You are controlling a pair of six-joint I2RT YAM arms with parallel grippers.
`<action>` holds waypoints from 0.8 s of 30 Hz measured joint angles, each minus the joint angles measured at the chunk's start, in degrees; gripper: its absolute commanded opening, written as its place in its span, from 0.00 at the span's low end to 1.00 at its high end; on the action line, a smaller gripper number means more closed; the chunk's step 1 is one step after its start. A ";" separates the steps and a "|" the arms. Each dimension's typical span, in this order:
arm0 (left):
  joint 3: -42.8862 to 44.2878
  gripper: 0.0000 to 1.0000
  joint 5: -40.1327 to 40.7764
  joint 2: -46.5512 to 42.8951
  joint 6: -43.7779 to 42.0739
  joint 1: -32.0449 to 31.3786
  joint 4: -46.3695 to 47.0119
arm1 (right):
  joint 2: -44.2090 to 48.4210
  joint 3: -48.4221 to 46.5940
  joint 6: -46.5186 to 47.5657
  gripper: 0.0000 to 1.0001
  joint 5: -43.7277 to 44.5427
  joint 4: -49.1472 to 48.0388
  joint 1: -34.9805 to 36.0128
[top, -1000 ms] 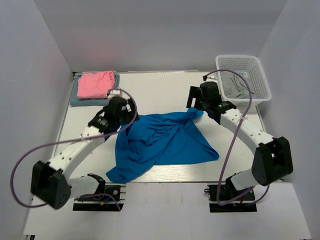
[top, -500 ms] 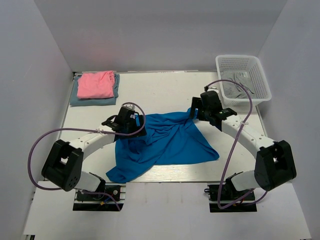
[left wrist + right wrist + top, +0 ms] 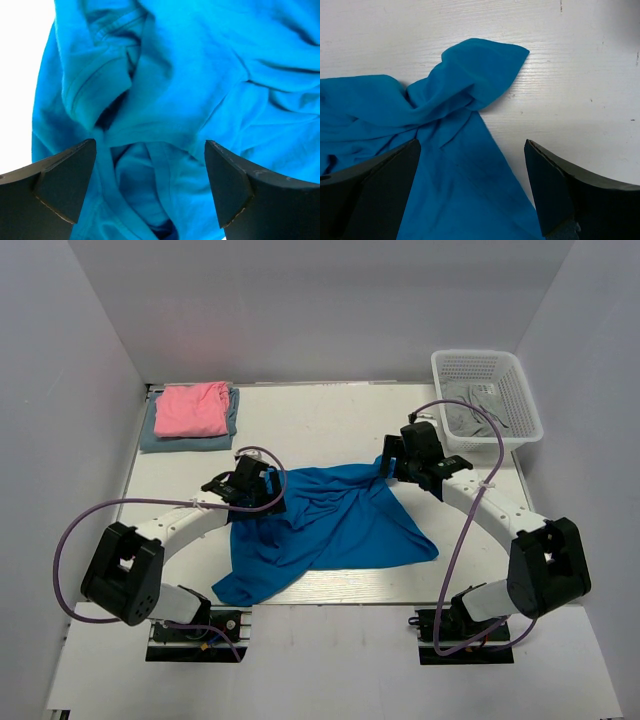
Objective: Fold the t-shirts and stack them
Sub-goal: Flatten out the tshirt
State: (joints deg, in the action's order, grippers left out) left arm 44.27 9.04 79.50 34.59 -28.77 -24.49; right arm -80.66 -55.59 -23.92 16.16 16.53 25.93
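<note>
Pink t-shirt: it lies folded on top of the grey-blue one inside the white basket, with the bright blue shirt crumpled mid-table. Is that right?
No. The pink t-shirt does lie folded on the grey-blue t-shirt, but at the far left corner of the table, not inside the white basket at far right; the top external view shows it. The bright blue t-shirt is crumpled mid-table.

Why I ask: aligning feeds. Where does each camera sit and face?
Top external: above and behind, looking down on the table; both arms visible.
Left wrist: above the left gripper, facing the blue t-shirt's folds; own fingers visible.
Right wrist: above the right gripper, facing its twisted corner; own fingers visible.
All share that shirt.
</note>
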 measured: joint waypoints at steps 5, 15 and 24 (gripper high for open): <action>0.00 0.94 -1.68 0.15 -0.20 0.00 2.01 | -0.11 0.00 0.00 0.90 0.00 -0.02 -0.07; 0.66 0.88 -3.39 4.33 -0.76 -0.02 5.16 | -0.13 0.00 0.00 0.90 0.09 0.00 -0.44; 3.91 0.50 0.50 9.57 -0.33 -0.02 3.19 | -0.13 0.00 -0.17 0.90 0.26 0.02 -1.07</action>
State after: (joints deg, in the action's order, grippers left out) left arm 48.18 9.54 89.08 34.26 -28.80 -21.30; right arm -80.79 -55.59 -24.10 16.43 16.56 24.86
